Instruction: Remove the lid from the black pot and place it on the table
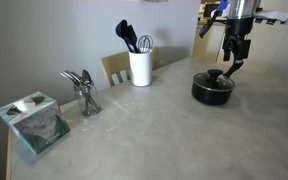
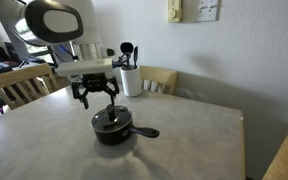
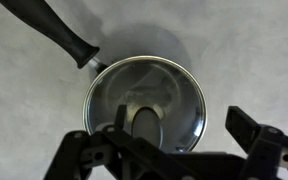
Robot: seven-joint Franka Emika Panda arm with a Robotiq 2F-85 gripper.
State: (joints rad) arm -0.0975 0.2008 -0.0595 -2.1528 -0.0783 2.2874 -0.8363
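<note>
The light grey table [image 1: 134, 140] is shown in both exterior views, with a white utensil holder [image 1: 140, 68] standing well apart from the working area. Near the far side of the tabletop the black pot [image 1: 212, 92] is seen resting upright, its long handle [image 3: 54, 30] projecting sideways. The glass lid [image 3: 179, 85] is seated on the pot's rim and has not yet been lifted. The gripper [image 2: 100, 100] is held directly above the pot, clear of the lid, with its jaws spread wide and nothing held between them. In the wrist view the small black knob [image 3: 144, 122] is seen at the lid's centre, lying slightly to one side of the midline between the two fingers. The step in hand is judged to be the alignment before the grasp, so the task is regarded as barely begun. For the next move a small sideways correction and a straight descent are called for, until the knob is straddled. The jaws would then be closed on it and the lid raised vertically, so that the pot is not dragged, before it is carried to a bare part of the table.
</note>
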